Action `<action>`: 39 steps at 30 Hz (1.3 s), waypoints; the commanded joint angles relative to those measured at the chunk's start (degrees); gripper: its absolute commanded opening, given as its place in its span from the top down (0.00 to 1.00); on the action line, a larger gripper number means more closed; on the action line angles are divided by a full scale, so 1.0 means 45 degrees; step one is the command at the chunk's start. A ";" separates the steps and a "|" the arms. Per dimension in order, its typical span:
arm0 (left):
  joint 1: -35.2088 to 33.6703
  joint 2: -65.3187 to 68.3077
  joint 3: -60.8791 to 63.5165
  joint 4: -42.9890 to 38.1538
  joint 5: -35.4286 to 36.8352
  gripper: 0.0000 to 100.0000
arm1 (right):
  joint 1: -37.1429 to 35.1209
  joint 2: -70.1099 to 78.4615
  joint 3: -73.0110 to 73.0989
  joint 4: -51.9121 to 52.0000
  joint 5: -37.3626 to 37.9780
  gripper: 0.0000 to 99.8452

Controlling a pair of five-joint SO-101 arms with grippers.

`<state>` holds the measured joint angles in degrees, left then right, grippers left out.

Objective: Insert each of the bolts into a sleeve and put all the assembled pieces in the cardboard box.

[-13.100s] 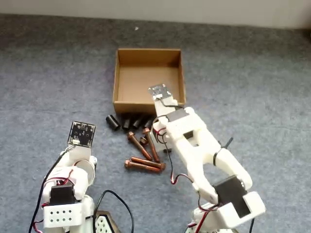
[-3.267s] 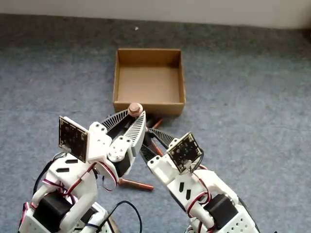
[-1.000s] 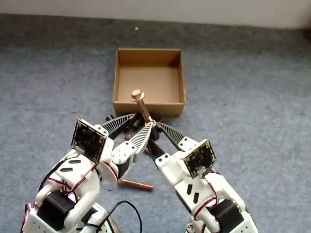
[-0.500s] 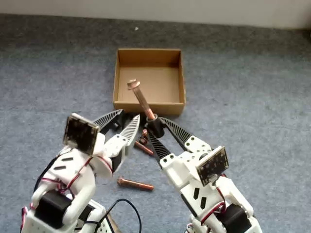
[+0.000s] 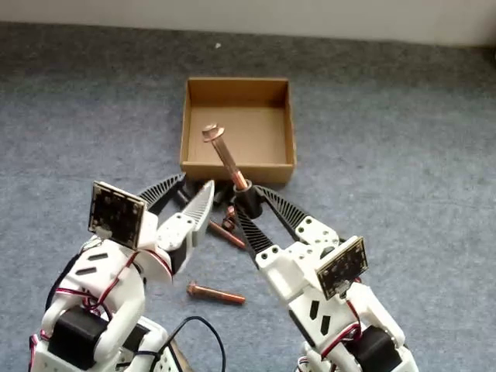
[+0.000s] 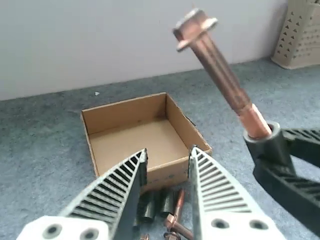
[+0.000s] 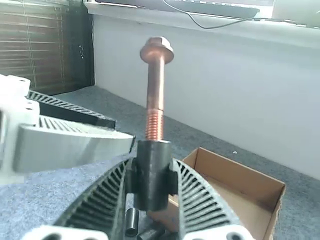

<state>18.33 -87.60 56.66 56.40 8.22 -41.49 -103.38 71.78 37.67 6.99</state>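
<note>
My right gripper (image 5: 248,201) is shut on a black sleeve (image 5: 249,203), held just in front of the cardboard box (image 5: 236,167). A copper bolt (image 5: 225,157) stands in that sleeve, tilted with its head over the box. In the right wrist view the sleeve (image 7: 152,167) sits between the fingers with the bolt (image 7: 157,85) upright in it. My left gripper (image 5: 197,182) is open, to the left of the sleeve and apart from it. From the left wrist, the left gripper (image 6: 167,152) holds nothing, with the bolt (image 6: 220,70) and sleeve (image 6: 267,142) off to one side.
Loose copper bolts lie on the grey carpet, one (image 5: 215,293) between the arms and others (image 5: 229,231) under the grippers. Spare black sleeves (image 6: 155,206) lie against the box's front wall (image 6: 165,175). The box (image 7: 227,175) holds nothing.
My left gripper has let go of the bolt, opened and drawn back to the left. The bolt stays in the sleeve held by my right gripper.
</note>
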 commanded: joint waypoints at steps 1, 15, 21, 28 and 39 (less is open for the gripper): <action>-0.1084 0.0049 0.0850 -0.2364 0.0840 0.84 | -0.0772 -0.0244 -0.0791 0.0205 -0.0020 0.99; -0.0654 0.0029 0.1260 -0.3829 0.0821 0.84 | -0.2042 -0.0147 -0.0713 0.0947 -0.0020 0.99; -0.0205 0.0029 0.0889 -0.3223 0.0801 0.84 | -0.1983 -0.0264 -0.0264 0.0869 0.0039 0.99; -0.0205 -0.0459 0.0908 -0.2833 0.0801 0.84 | -0.1514 -0.0264 -0.0205 0.0127 0.0059 0.99; -0.1299 -0.2471 0.2022 -0.2716 0.0801 0.84 | -0.1026 -0.0264 -0.0303 -0.0225 -0.0020 0.99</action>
<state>15.78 -98.15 64.92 46.02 11.65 -46.77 -103.56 71.78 38.55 6.90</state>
